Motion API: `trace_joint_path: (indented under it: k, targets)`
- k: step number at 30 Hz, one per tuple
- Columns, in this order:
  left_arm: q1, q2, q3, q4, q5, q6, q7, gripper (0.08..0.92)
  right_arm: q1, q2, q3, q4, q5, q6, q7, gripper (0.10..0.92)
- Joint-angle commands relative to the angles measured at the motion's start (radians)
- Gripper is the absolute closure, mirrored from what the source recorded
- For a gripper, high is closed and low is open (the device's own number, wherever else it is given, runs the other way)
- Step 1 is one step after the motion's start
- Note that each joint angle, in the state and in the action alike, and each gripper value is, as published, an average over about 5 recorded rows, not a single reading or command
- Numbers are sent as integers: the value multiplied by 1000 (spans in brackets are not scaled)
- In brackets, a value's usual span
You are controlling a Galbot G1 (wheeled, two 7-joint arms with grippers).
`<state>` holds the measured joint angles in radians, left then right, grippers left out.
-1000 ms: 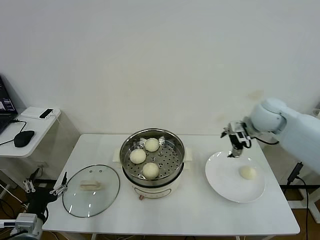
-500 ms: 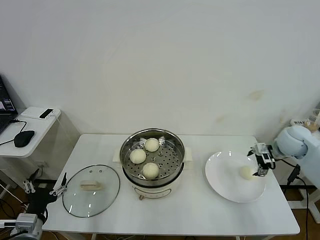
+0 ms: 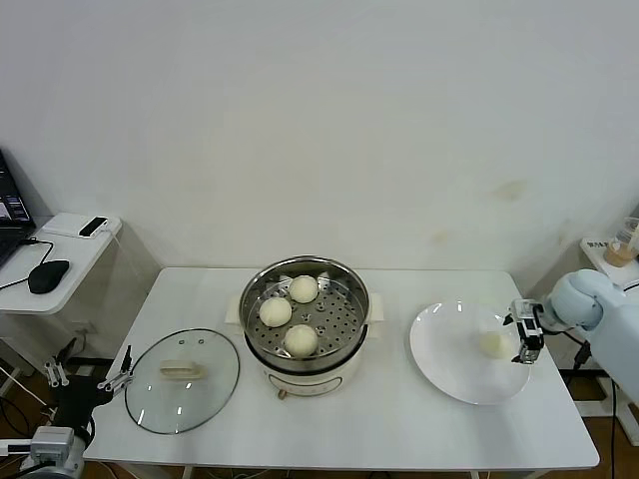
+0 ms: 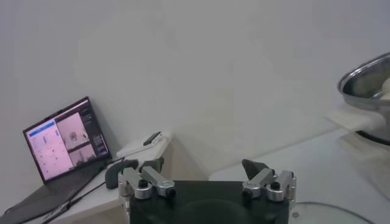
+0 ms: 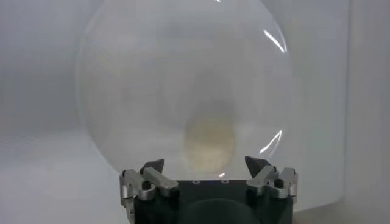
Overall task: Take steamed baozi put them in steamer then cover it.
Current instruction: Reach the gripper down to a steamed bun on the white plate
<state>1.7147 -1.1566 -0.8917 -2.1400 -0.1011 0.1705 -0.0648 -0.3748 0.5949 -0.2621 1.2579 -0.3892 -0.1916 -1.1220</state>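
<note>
Three steamed baozi [image 3: 275, 311] lie in the steel steamer [image 3: 339, 282] at the table's middle. A fourth baozi [image 3: 492, 344] rests on the white plate [image 3: 449, 364] at the right; the right wrist view shows this baozi [image 5: 210, 143] just ahead of the fingers. My right gripper [image 3: 526, 339] hovers at the plate's right edge beside that bun, open and holding nothing [image 5: 205, 165]. The glass cover [image 3: 183, 379] lies flat on the table at the left. My left gripper [image 3: 88, 375] waits open by the table's left front corner [image 4: 201, 165].
A side desk [image 3: 60, 244] with a laptop [image 4: 64, 137], a mouse [image 3: 48, 274] and a phone stands at the far left. The steamer's rim [image 4: 365, 82] shows at the edge of the left wrist view. A wall rises behind the table.
My right arm has swung from behind the plate out to the right and down to the plate's right edge, level with the bun. The left arm has not moved.
</note>
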Motion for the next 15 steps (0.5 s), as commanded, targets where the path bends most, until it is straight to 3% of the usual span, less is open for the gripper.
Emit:
trace_joint_path:
  k: [1,15]
  targets:
    - [-3,1,2,9,1,0,-1,177,-8,88,17,-112,-40,4,19,203]
    - [-6,-3,0,16,0,0,-1,177,18,141,12,-189,-95,0,40,223]
